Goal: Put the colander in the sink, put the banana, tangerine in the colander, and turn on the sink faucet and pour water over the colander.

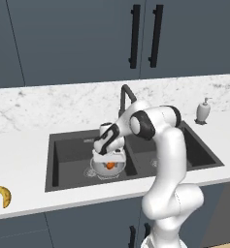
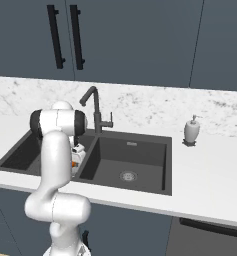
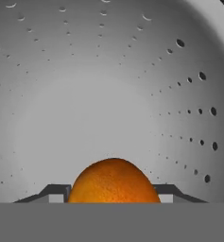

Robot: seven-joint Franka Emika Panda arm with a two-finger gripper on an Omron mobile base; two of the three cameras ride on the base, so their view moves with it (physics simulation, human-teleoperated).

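One tangerine (image 3: 113, 182) sits pinched between the gripper's (image 3: 113, 194) fingers, low inside the colander (image 3: 108, 85) in the sink (image 1: 68, 145), apparently for release; the banana (image 1: 2, 194) waits on the counter (image 1: 19, 169).

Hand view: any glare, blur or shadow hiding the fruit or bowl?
Hand view: no blur; the round orange tangerine is sharp between the gripper tips, and the pale grey perforated metal colander has a soft bright patch mid-wall. Left base view: evenly lit; the dark charcoal sink basin reads dim.
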